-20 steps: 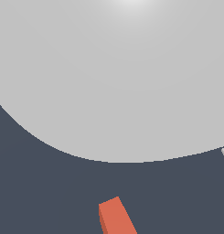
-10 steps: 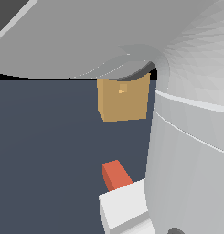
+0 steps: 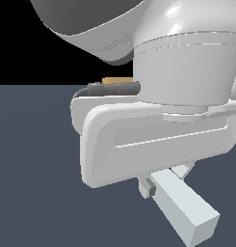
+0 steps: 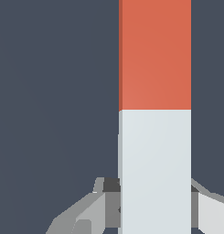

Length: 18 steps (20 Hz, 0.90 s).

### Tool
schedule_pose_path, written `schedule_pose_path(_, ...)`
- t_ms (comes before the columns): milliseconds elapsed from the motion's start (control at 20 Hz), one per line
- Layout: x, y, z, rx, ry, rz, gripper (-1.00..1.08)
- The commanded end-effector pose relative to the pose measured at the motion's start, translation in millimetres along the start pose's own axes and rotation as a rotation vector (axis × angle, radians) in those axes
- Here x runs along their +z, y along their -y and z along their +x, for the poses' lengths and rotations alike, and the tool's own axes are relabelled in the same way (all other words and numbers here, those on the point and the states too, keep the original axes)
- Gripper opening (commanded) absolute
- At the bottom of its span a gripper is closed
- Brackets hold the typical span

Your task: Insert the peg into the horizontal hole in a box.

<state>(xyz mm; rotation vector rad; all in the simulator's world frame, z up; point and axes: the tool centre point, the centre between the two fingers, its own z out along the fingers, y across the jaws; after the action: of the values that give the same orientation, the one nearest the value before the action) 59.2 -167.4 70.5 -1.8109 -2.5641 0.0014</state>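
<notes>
Hand (image 4: pixel 155 208): clenched on the peg, one grey finger (image 4: pixel 104 205) pressed to each side of the white half, as the wrist view shows.
Peg (image 4: pixel 154 114): held in the hand; orange-red half extends away from the fingers, white half sits between them. In the exterior view only the white end (image 3: pixel 184 207) shows, sticking out below the arm's white body.
Box (image 3: pixel 117 80): a thin tan strip visible behind the arm in the exterior view; the rest is hidden.
Hole: hidden.
Surface (image 3: pixel 32 169): dark blue-grey, beneath everything.
</notes>
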Motion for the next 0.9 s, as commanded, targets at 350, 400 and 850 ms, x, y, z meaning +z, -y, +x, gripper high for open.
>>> schedule_pose_path(350,-35,-40,93,0.045,0.001,-0.002,-1.0)
schedule_pose_path(400,-39,-45,103,0.05,0.001,-0.002,-1.0)
schedule_pose_path(850,-68,-86,181,0.089,0.002,-0.002,-1.0)
